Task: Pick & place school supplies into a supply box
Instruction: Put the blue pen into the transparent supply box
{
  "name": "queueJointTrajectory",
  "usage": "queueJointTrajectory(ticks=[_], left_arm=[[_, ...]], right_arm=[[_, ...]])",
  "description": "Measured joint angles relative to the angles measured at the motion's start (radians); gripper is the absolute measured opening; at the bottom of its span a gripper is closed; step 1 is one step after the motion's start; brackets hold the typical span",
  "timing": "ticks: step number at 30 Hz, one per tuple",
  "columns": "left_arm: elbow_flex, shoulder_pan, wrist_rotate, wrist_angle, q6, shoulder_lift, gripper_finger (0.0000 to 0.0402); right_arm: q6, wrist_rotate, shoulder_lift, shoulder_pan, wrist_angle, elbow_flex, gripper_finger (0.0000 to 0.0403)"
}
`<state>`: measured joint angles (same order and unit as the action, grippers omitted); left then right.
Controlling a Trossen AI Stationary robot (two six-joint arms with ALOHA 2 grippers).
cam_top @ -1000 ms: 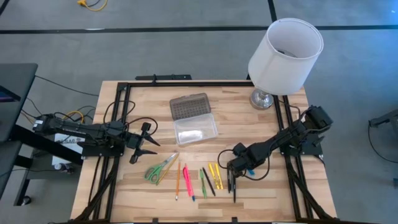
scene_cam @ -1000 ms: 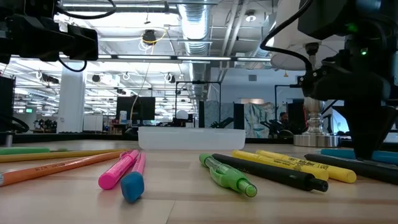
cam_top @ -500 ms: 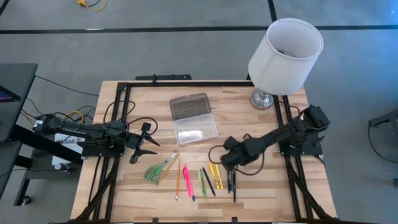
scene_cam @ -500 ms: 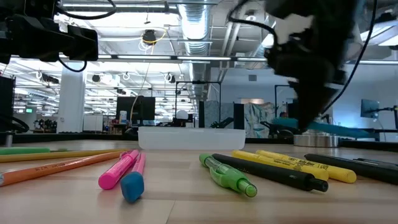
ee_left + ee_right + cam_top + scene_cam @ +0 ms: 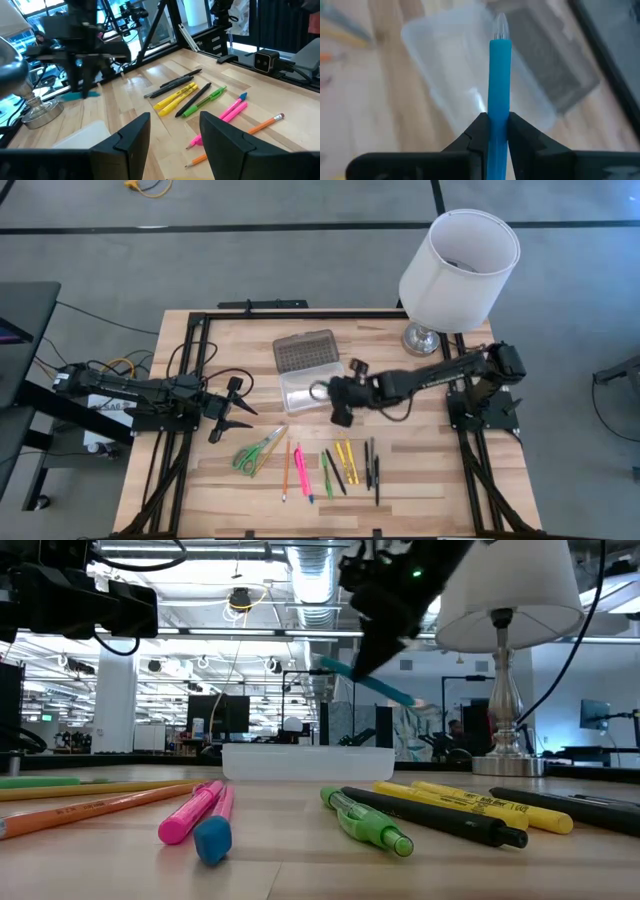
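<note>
Left gripper [image 5: 232,413] idle at left of high view, jaws apart, holding nothing. Scissors [image 5: 258,450] plus pens and pencils [image 5: 335,465] lie in row along lower middle of tabletop [image 5: 420,490]. Supply box [image 5: 314,388] at centre, lid open behind clear tray. Right gripper [image 5: 338,400] at tray's right edge, jaws clamped on blue pen [image 5: 499,95], pen tilted above tray in low view. Advice: centre pen over tray, align with its long side, lower before release so it doesn't bounce out.

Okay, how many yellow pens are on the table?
2: both yellow pens lie side by side in the row of supplies, one beside the other, between the black pens; none seems hidden.
</note>
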<state>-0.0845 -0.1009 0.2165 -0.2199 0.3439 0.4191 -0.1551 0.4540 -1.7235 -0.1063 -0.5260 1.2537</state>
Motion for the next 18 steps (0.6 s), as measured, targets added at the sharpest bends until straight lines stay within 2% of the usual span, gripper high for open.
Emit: queueJointTrajectory(ticks=[8,13,18], left_arm=[[0.0,0.0,-0.005,0.009,-0.011,0.0,0.0167],[0.0,0.0,-0.021,0.026,-0.015,0.0,0.0167],[0.0,0.0,-0.021,0.03,-0.023,0.0,0.0167]], right_arm=[[0.183,-0.136,-0.108,0.121,0.198,0.001,0.0043],[0.213,-0.139,-0.181,0.145,0.229,0.001,0.0044],[0.212,-0.141,-0.197,0.15,0.233,0.001,0.005]])
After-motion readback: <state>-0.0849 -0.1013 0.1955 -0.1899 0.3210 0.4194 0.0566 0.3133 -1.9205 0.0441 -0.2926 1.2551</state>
